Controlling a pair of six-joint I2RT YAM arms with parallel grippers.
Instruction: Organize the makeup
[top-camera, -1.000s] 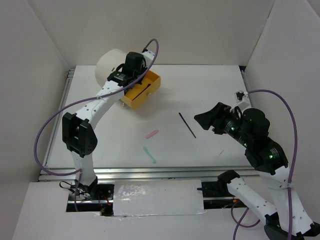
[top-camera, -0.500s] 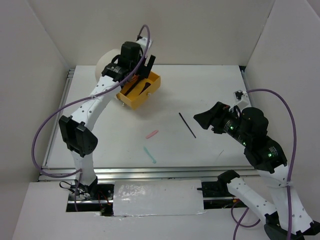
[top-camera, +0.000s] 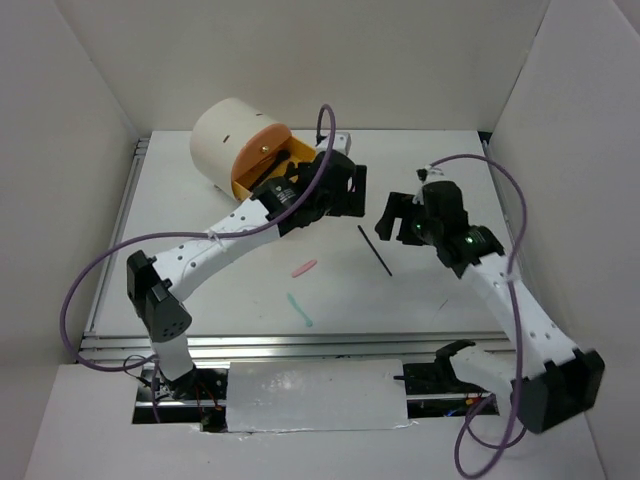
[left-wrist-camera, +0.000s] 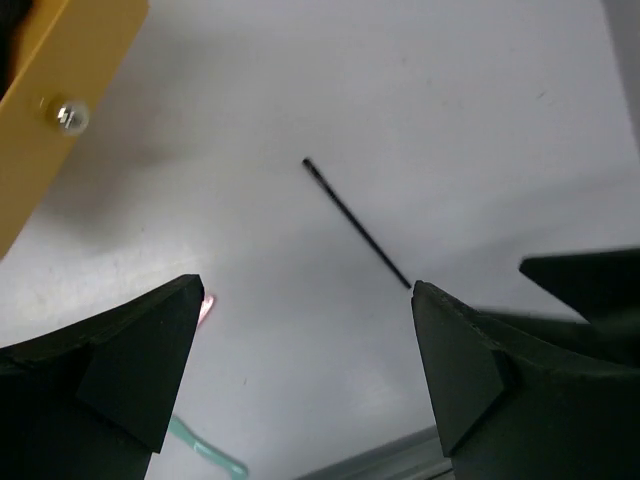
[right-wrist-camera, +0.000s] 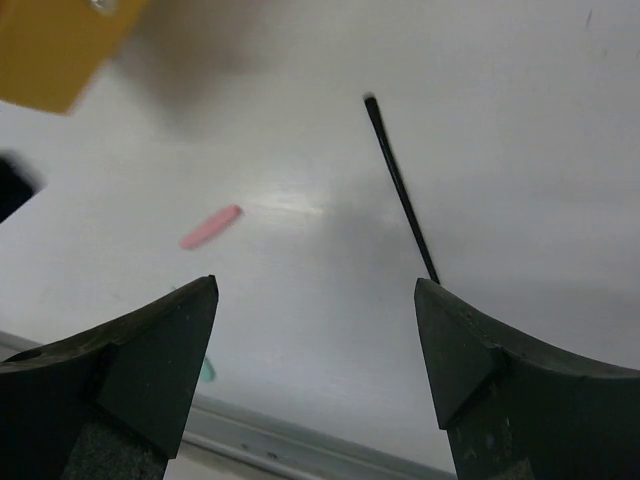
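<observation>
A thin black stick (top-camera: 375, 250) lies on the white table between my two grippers, and it also shows in the wrist views (left-wrist-camera: 355, 222) (right-wrist-camera: 400, 190). A short pink stick (top-camera: 304, 268) (right-wrist-camera: 211, 227) and a short teal stick (top-camera: 299, 309) (left-wrist-camera: 205, 450) lie nearer the front. My left gripper (top-camera: 350, 192) (left-wrist-camera: 305, 290) hangs open and empty above the table, left of the black stick. My right gripper (top-camera: 393, 215) (right-wrist-camera: 316, 285) is open and empty just right of it. A dark brush is in view inside the open drawer.
A cream cylindrical box (top-camera: 225, 135) lies at the back left, its orange drawer (top-camera: 262, 160) (left-wrist-camera: 60, 90) partly hidden behind the left arm. White walls enclose the table on three sides. A metal rail (top-camera: 300, 345) runs along the front edge.
My left gripper opened over the orange drawer, then swung right and forward to the table's middle. The right gripper moved back and left toward the black stick, opening slightly wider.
</observation>
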